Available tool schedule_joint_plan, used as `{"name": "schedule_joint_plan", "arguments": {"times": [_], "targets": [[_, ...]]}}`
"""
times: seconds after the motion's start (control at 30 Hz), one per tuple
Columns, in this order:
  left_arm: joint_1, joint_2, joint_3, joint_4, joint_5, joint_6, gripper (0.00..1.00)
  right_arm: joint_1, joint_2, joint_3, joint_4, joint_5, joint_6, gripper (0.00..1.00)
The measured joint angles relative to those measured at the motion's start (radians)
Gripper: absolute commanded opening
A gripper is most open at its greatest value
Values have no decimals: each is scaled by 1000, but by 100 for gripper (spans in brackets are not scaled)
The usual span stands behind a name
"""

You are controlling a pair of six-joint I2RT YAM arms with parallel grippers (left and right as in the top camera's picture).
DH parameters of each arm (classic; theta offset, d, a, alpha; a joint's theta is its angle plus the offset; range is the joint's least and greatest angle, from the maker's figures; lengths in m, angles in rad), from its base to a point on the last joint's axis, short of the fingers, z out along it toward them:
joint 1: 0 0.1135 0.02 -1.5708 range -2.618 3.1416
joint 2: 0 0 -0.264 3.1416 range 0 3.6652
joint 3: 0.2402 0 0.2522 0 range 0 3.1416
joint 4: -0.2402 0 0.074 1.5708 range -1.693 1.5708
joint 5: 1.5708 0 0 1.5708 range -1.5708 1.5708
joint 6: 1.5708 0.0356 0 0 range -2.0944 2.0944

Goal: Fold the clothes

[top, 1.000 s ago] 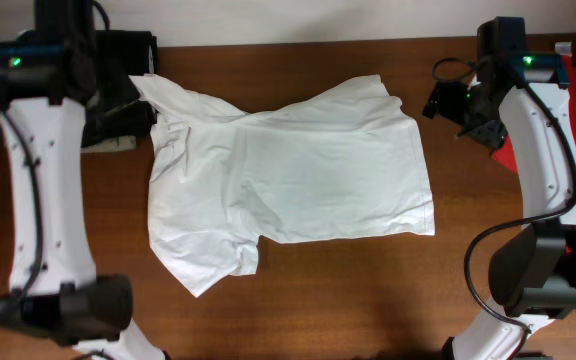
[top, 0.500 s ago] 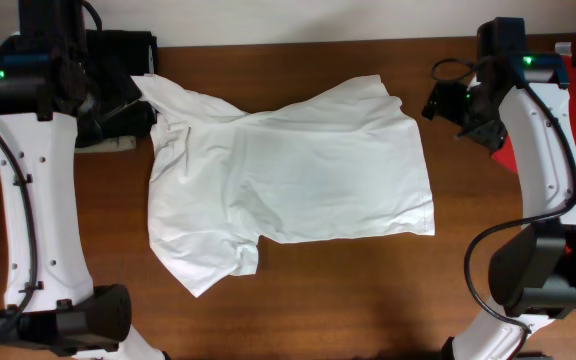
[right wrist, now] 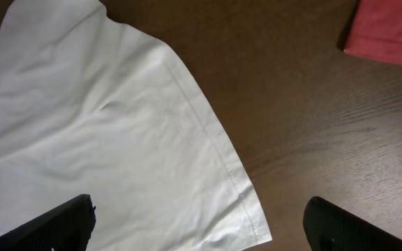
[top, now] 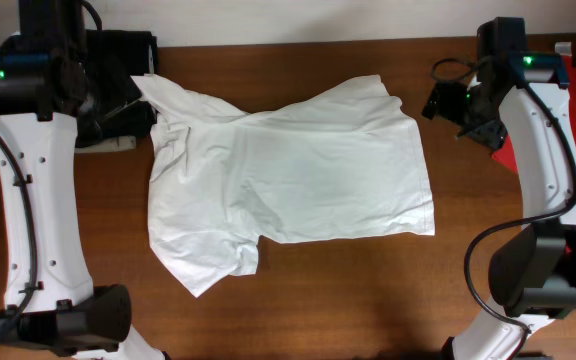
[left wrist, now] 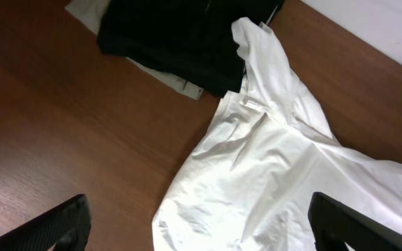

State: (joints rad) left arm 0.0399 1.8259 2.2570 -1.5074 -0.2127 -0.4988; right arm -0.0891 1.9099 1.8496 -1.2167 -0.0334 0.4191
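Item: white T-shirt [top: 288,190], spread across the centre of the table [top: 368,300], collar end rumpled.
Left gripper [left wrist: 197,226], right gripper [right wrist: 201,226]: both spread wide and empty, one above each end.
Recommended: smooth the rumpled collar end first, then pinch the hem corners.

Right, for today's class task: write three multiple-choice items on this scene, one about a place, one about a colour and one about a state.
1. The black garment lies: A) touching the white shirt at its crumpled end; B) on the shirt's middle; C) far from the shirt.
2. The cloth at the right edge of the table is: A) blue; B) red; C) green.
3. The shirt is: A) neatly folded; B) rolled up; C) spread out, unfolded.
Answers: 1 A, the shirt's edge overlaps it in the left wrist view; 2 B, it is plainly red; 3 C, it lies open and wrinkled.
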Motion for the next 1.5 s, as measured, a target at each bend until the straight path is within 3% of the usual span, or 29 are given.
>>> {"name": "schedule_joint_plan", "arguments": {"times": [0.07,0.23,0.3,0.33,0.37,0.5,0.6,0.83,1.03,1.3,1.47,1.5], "targets": [[0,0,0,-16,14,0,99,0,0,0,32,-10,0,99],[-11,0,0,-164,279,-16,99,0,0,0,36,-89,0,99],[-21,0,0,-164,285,-15,99,0,0,0,34,-100,0,99],[-25,0,0,-160,264,-17,94,0,0,0,34,-101,0,99],[-25,0,0,-163,253,-18,99,0,0,0,30,-101,0,99],[-40,0,-10,-175,239,62,99,0,0,-1,28,-99,-21,99],[-73,-1,-95,-179,238,88,99,0,0,-21,29,-88,-35,99],[-138,2,-552,-156,211,41,99,0,0,-87,28,-5,-45,99],[-130,-11,-864,55,216,11,99,0,0,-87,32,11,-53,99],[78,-24,-1066,240,188,-22,99,0,0,-87,20,11,-53,99],[106,-29,-1209,396,198,-23,98,0,0,-87,0,11,-53,99],[106,-30,-1224,409,202,-23,93,0,0,-87,-5,11,-53,99]]}}
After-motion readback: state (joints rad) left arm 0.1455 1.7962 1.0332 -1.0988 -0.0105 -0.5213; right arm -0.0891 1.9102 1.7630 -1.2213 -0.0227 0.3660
